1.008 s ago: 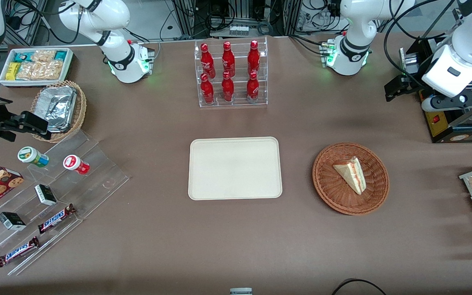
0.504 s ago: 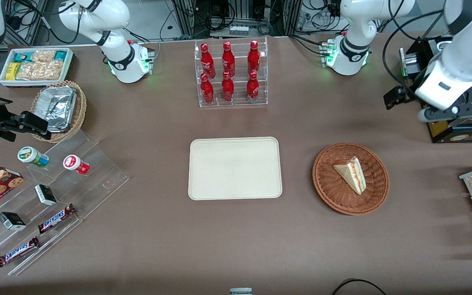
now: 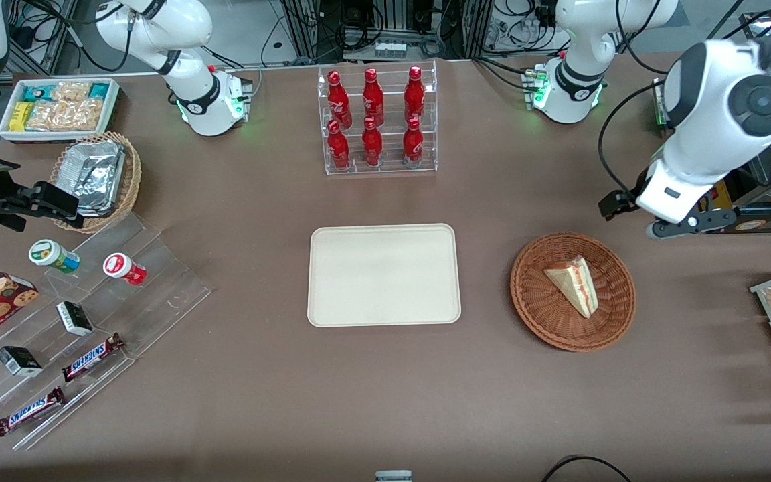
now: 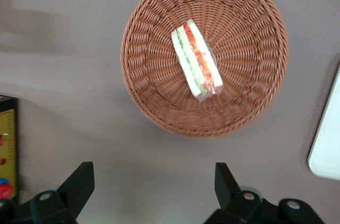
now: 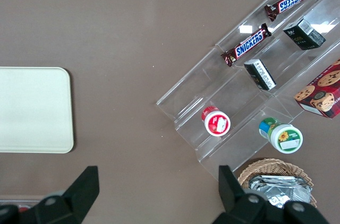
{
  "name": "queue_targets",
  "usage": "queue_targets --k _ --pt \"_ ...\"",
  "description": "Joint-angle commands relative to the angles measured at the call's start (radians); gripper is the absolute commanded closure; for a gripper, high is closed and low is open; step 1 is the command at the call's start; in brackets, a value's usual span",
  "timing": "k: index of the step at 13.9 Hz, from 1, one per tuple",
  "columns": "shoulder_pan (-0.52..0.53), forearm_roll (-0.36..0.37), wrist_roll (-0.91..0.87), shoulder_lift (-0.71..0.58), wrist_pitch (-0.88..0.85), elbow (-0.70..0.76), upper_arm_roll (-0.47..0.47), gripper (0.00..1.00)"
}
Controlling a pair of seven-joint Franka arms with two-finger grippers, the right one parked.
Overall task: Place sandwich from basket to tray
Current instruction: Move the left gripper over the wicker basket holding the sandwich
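The sandwich (image 3: 574,286) is not yet grasped and lies in the basket (image 3: 538,304), the tray (image 3: 384,274) is unloaded, and the released end effector (image 4: 154,192) is positioned above the surface near the basket.

Brown table (image 3: 385,388) fills nearly the whole front view, matte cloth-like surface, soft shadows at the working arm's end. Past its edge farthest from the front camera: metal framing, tangled black cables (image 3: 332,27), a power strip (image 3: 390,48) on a grey floor. Clear acrylic rack (image 3: 379,120) of red bottles stands at that edge, mid-table. Stepped acrylic display (image 3: 84,321) at the parked arm's end (candy bars, small cartons, two lidded cups, a cookie box on it). Tan wicker basket of foil containers (image 3: 94,177) and white bin of snack packs (image 3: 57,107) nearby. Light even, overhead; glare patches on the acrylic steps.
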Motion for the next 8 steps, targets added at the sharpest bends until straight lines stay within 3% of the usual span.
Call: queue_targets --k 1,4,8 --pt "-0.019 0.002 -0.151 -0.014 0.09 -0.064 0.003 0.0" --pt "-0.038 0.005 -0.354 0.041 0.172 -0.068 0.0 0.0" --pt "-0.041 0.005 -0.356 0.104 0.216 -0.065 0.0 0.0"
